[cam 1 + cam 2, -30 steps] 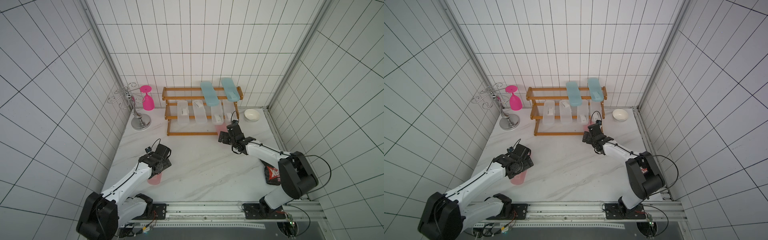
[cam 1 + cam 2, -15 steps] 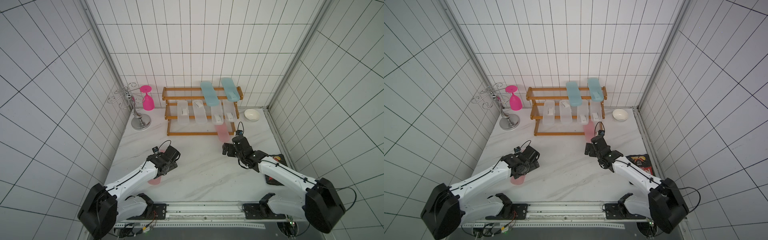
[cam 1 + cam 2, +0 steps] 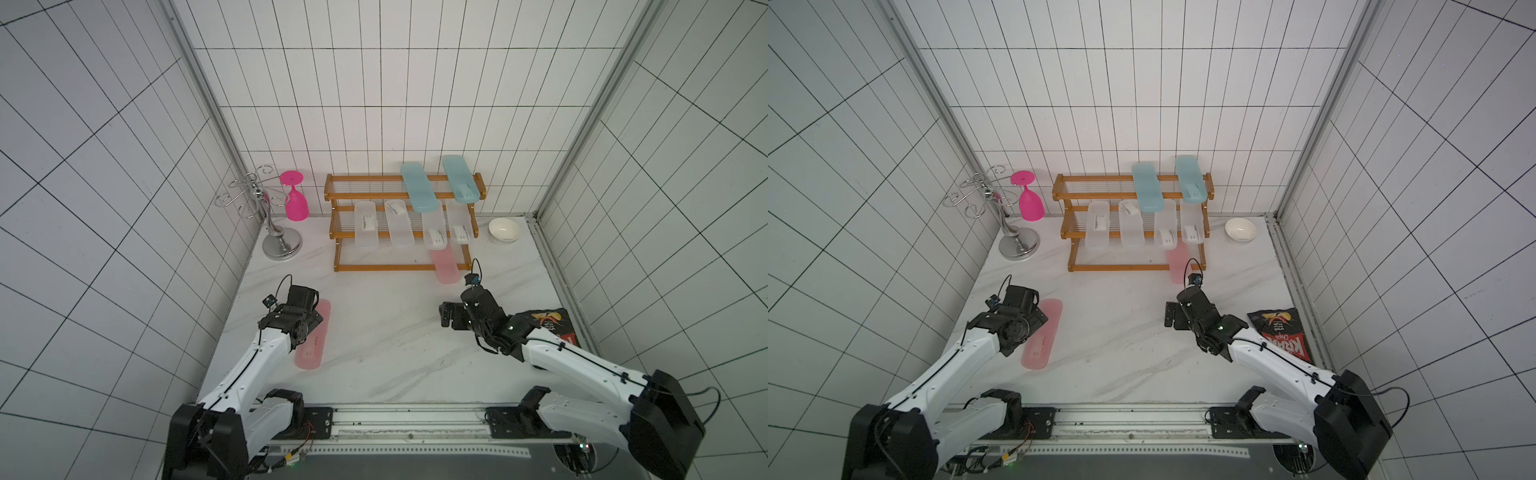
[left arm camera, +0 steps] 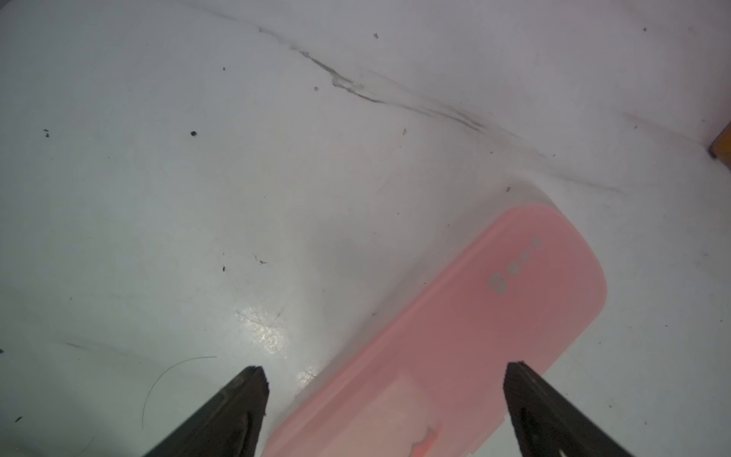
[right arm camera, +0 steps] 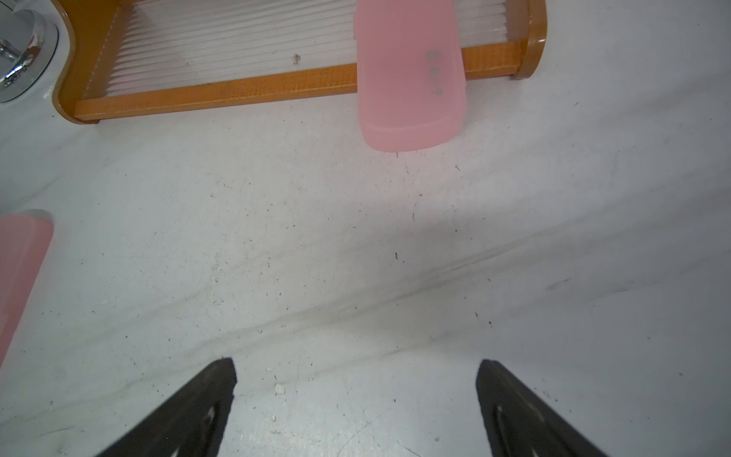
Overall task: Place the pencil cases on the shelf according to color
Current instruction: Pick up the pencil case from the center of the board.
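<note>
Since the earlier frames, the right hand (image 5: 355, 362) had withdrawn from the shelf (image 3: 399, 267), released and empty. Sorted so far were two blue cases (image 3: 419, 189) on top, four clear cases (image 3: 365, 226) on the middle tier and one pink case (image 3: 445, 266) on the bottom. The second pink case (image 3: 313, 336) lay on the bench (image 3: 395, 332), still to be shelved. Only the left wrist view showed the left hand (image 4: 383, 370) released, straddling it; both top views hid its fingers.

Top views look down from high behind left gripper (image 4: 383, 372) and right gripper (image 5: 356, 366); wrist views peer closely past each, sharing loose pink case (image 4: 474, 316).
</note>
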Controlling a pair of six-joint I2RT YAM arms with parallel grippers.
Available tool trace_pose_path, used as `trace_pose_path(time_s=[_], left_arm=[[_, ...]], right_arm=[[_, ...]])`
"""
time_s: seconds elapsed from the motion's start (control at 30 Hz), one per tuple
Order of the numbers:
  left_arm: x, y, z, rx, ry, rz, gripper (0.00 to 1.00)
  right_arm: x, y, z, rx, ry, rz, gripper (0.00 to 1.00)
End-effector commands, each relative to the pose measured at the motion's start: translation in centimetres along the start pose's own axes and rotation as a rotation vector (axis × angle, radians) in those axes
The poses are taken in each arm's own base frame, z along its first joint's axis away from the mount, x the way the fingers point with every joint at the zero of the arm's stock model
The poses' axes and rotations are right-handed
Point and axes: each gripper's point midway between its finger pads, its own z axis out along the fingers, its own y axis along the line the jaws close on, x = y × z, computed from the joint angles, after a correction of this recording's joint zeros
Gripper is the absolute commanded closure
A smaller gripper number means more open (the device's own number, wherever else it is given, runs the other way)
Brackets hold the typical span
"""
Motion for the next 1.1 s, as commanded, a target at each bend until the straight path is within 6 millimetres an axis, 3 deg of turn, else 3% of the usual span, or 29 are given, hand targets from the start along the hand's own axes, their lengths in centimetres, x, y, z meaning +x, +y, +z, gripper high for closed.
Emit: trace_pose_path(time_s=[0.0,0.17,0.27,0.67,0.8,0.93,1.07], left_arm=[[1.2,-1.9,0.9,0.069,0.087,0.045,0.02],[4.0,-3.6,2.5,0.114,0.225,0.077,0.02],[5.0,-4.1,2.6,0.103,0.234,0.112,0.02],[13.0,-10.8,-1.9,0.227,0.252,0.268,0.02],[12.0,-10.8,-3.0,0.226,0.193,0.278,0.02],[9.9,-8.7,-4.0,0.149,0.106,0.343,0.02],[9.7,-7.2,-4.5,0.146,0.104,0.387,0.02]], right_arm=[[0.6,-0.6,0.4,0.039,0.01,-0.01,0.01],[0.2,-0.7,0.0,0.043,-0.002,-0.014,0.01],[0.3,-1.0,-0.4,0.052,-0.005,-0.016,0.01],[1.2,-1.9,-1.0,0.071,0.012,-0.016,0.01],[1.1,-1.5,-1.1,0.053,0.017,0.002,0.01],[1.5,-0.1,-0.6,0.001,0.041,0.014,0.01],[2.5,2.1,0.3,-0.057,0.087,-0.003,0.01]])
